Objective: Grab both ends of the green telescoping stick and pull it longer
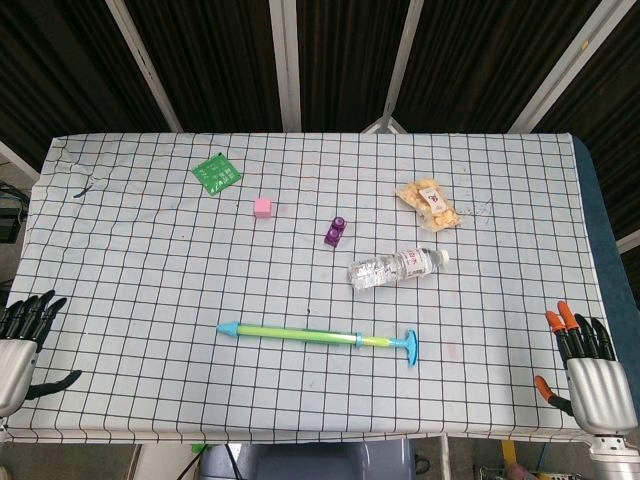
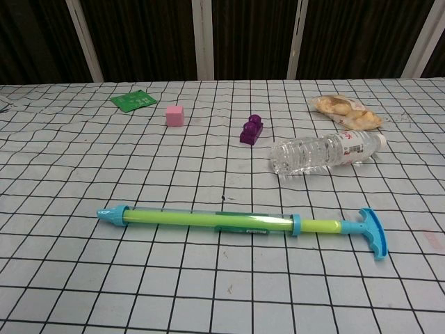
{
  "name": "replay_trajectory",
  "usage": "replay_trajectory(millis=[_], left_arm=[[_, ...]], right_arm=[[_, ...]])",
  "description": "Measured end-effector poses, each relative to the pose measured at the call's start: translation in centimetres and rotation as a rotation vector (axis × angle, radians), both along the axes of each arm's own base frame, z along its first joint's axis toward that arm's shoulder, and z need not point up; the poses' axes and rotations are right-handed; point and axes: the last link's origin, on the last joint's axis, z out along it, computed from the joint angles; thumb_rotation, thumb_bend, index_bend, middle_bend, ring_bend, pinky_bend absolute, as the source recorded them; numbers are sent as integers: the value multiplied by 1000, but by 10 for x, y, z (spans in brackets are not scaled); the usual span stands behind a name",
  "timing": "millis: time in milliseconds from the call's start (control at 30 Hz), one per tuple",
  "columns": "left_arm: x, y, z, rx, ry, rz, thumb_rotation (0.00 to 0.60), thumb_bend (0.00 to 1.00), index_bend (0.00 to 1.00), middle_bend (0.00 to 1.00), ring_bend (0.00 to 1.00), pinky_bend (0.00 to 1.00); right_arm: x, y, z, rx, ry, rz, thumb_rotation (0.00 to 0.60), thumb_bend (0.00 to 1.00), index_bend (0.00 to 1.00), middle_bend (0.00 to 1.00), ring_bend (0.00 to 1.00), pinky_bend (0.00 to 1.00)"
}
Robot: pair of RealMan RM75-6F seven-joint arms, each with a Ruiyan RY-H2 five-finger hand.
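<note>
Only the head view shows the hands. The left hand [image 1: 22,345] sits at the table's 8 o'clock corner, its dark fingers [image 1: 35,308] spread apart and holding nothing. The right hand [image 1: 590,375] sits at the 4 o'clock corner, its orange-tipped fingers [image 1: 566,318] likewise apart and empty. Both are well apart from the stick [image 1: 318,338], which lies flat near the front edge, between them — pointed blue tip toward 9 o'clock, T-handle [image 1: 411,350] toward 3 o'clock.

The chest view shows no hands but gives the stick [image 2: 208,220] close up: a green rod inside a clear barrel, a blue collar partway along, a short length of rod bared before the handle [image 2: 373,233].

Just beyond the stick toward 1 o'clock lies a bottle [image 1: 396,268] on its side. Past it, a purple block [image 1: 335,232], a pink cube [image 1: 262,207], a green packet [image 1: 216,173] toward 11 o'clock and a snack bag [image 1: 429,203] toward 1 o'clock.

The table [image 1: 140,290] wears a white cloth with a black grid, slightly wrinkled. Behind it — dark corrugated panels crossed by pale beams.
</note>
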Motion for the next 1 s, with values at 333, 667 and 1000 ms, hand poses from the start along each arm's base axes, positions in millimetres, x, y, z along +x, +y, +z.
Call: replay_trajectory(millis=[333,667,1000], left_arm=[[0,0,0,-3,1,-1,600,85,0,0,0,0],[0,0,0,-2,-4,6,600,85,0,0,0,0],[2,0,-1,-3,-2,5,600,85,0,0,0,0]], right_arm=[[1,0,0,-1,-9,9,600,285,0,0,0,0],[8,-1,-5,13,-25,62,600,285,0,0,0,0],[27,-20,-17,44,-86,110,600,284,289,0,0,0]])
